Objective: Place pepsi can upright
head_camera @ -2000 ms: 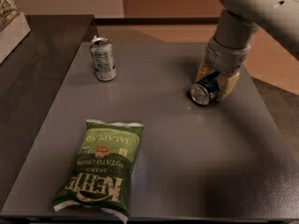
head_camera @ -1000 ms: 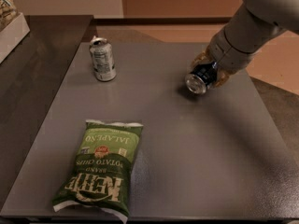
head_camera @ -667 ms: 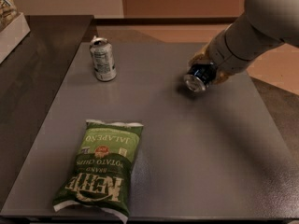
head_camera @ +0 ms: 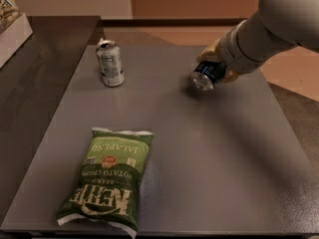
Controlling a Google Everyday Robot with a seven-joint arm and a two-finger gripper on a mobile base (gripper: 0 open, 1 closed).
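The pepsi can (head_camera: 206, 75), dark blue with a silver end facing the camera, is held tilted on its side just above the grey table (head_camera: 209, 153) at the back right. My gripper (head_camera: 215, 64) comes in from the upper right and is shut on the can, with yellowish fingers (head_camera: 211, 50) around its body. The arm hides the far end of the can.
A silver-white can (head_camera: 110, 62) stands upright at the back left. A green Kettle jalapeño chip bag (head_camera: 108, 179) lies flat at the front left. A dark wooden table (head_camera: 35, 78) adjoins on the left, with a white box (head_camera: 12, 26) at its far corner.
My gripper has lifted the pepsi can off the table and carried it toward the back and a little left, with the arm swinging lower across the right side.
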